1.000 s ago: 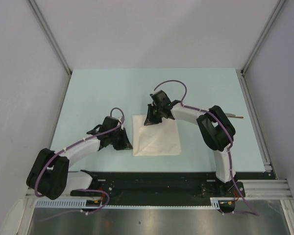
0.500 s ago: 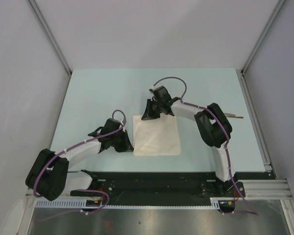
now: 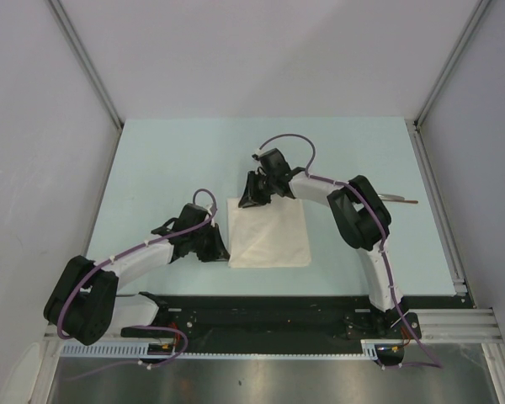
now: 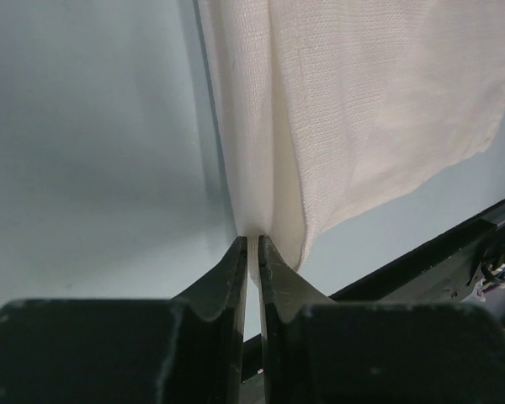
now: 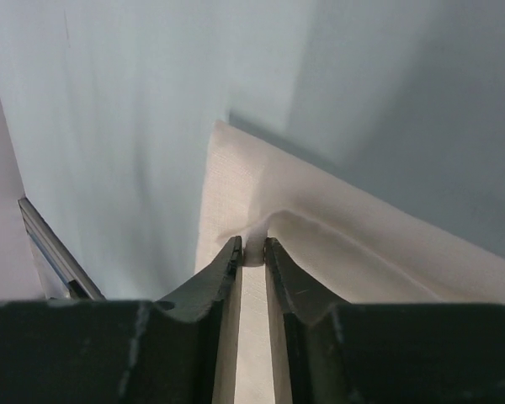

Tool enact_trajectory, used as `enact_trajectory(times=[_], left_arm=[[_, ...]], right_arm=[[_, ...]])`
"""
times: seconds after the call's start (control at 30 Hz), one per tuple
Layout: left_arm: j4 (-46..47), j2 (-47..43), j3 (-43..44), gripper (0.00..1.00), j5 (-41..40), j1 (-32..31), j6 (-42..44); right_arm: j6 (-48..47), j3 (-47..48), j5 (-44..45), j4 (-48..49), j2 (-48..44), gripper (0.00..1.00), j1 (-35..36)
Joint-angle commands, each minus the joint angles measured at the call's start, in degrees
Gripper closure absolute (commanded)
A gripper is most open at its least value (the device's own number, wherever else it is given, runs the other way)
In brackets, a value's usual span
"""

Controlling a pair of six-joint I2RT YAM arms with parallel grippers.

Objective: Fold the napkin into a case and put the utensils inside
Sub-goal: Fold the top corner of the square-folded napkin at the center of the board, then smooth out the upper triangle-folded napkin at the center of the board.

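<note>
- Napkin (image 3: 269,234): white, roughly square, lies flat at the centre of the top view, on a pale blue table (image 3: 168,168).
- Left wrist view: napkin (image 4: 362,101) fills the upper right of the frame, and its near edge shows more than one layer.
- Left gripper (image 3: 221,252): at the napkin's lower left corner in the top view. Up close, the left gripper (image 4: 253,244) has its fingers almost together, with only a thin slit between them, and the napkin's edge is pinched at the tips.
- Right gripper (image 3: 251,202): at the napkin's upper left corner in the top view.
- Right wrist view: right gripper (image 5: 254,249) fingers stand a narrow gap apart, with a small raised pucker of napkin (image 5: 362,244) caught between the tips. The cloth ridges up to the right of the pinch.
- Spoon (image 3: 404,200): only a thin handle shows at the right of the top view, lying on the table. The rest is hidden behind the right arm's elbow, well apart from the napkin.
- Black base rail (image 3: 261,307): runs along the bottom edge of the table, with both arms bolted to it.
</note>
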Motion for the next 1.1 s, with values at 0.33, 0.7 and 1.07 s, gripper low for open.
enact_trajectory(times=[0.33,0.7,1.07], left_arm=[[-1.80,-2.60,1.28,0.86,-0.03,-0.64,0.38],[-1.90,-2.25,3.66,0.85,2.52,-0.64,0.03],[1.27,-1.46,0.24,0.86,4.98,-1.17,-1.46]], right_arm=[[0.75,4.44,-3.15,0.76,-1.91,0.56,-0.96],[-3.38,-11.19,3.61,-3.91,-18.25,0.49,-6.67],[-3.12,-22.02,0.81,3.29,-19.15,0.76,-14.32]])
